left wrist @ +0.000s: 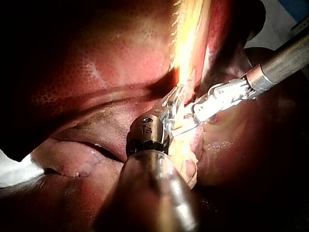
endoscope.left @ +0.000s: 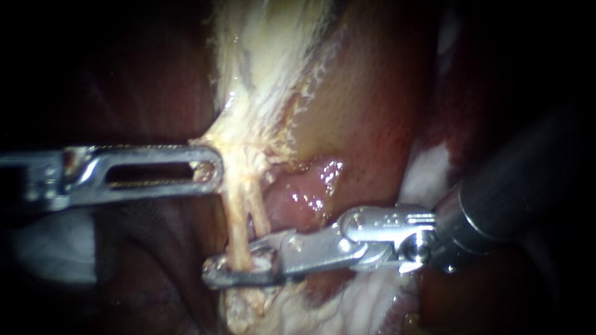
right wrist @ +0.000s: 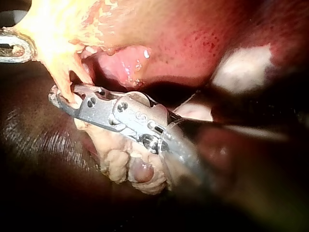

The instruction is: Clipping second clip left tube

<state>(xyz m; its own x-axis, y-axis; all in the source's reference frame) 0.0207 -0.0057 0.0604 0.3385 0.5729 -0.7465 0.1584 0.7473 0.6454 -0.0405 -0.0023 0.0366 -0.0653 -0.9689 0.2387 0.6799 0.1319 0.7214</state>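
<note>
Two thin pale tubes run down from a fan of yellowish tissue (endoscope.left: 261, 111). The left tube (endoscope.left: 234, 217) passes between the jaws of my right instrument (endoscope.left: 212, 275), which comes in from the right and is shut on it low down; the right wrist view shows the same grip (right wrist: 62, 99). The right tube (endoscope.left: 259, 214) runs just beside it, outside the jaws. My left instrument (endoscope.left: 213, 169) has slotted jaws shut on the edge of the pale tissue above the tubes, holding it taut. No clip shows on either tube.
Reddish liver (endoscope.left: 372, 105) lies behind and to the right. A glistening pink fold (endoscope.left: 304, 192) sits right of the tubes. Lumpy pale fat (endoscope.left: 261, 310) lies under the right instrument's jaws. White gauze (endoscope.left: 428, 170) shows by the right shaft.
</note>
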